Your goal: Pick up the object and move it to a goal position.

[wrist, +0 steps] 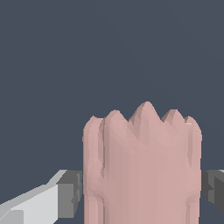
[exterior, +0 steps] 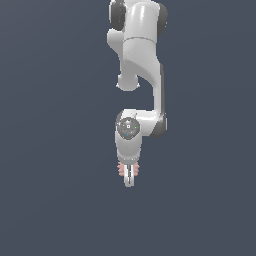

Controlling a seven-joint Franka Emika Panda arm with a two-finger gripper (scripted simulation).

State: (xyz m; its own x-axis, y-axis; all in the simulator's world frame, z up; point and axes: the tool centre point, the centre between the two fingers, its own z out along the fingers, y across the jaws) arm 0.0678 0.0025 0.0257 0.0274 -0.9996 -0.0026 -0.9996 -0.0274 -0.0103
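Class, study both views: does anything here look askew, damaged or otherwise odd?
Nothing stands out. The pale pink ridged object sits squarely between the fingers of the tool, filling the gap between them. In the exterior view only its pink edges show beside the fingers. No damage or spill is visible.

Plain dark slate-blue surface (exterior: pixel 50 200), uniform, no edges or markings visible

Arm entering from the top of the exterior view, gripper (exterior: pixel 129 177) at its lower end pointing downward, ridged lump (exterior: pixel 121 169) lodged between the jaws, a finger pad (wrist: pixel 70 192) touching each side, lump edges protruding either side of the fingers
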